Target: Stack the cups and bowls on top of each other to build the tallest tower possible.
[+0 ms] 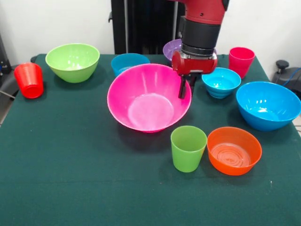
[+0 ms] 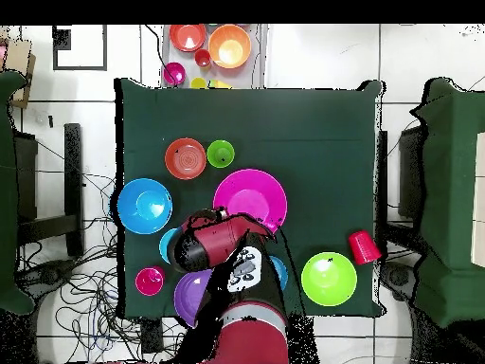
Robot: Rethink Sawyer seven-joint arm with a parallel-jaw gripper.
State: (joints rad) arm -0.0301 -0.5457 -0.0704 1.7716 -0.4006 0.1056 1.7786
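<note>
Your fingers (image 1: 184, 87) are hanging at the hot pink bowl's (image 1: 148, 98) rim mid-bench; you cannot tell whether they are gripping it. Seven bowls and three cups are sitting apart on the bench (image 1: 70, 188), nothing stacked; red-orange cup (image 1: 29, 80) is nearest an edge.

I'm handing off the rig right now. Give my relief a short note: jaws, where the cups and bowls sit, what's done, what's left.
Gripper: at the hot pink bowl's rim; its jaws are set nearly shut.
Nothing is stacked; every piece stands alone on the table.
Lime green cup and orange bowl sit nearest the front camera.
Left: build the whole tower.
</note>
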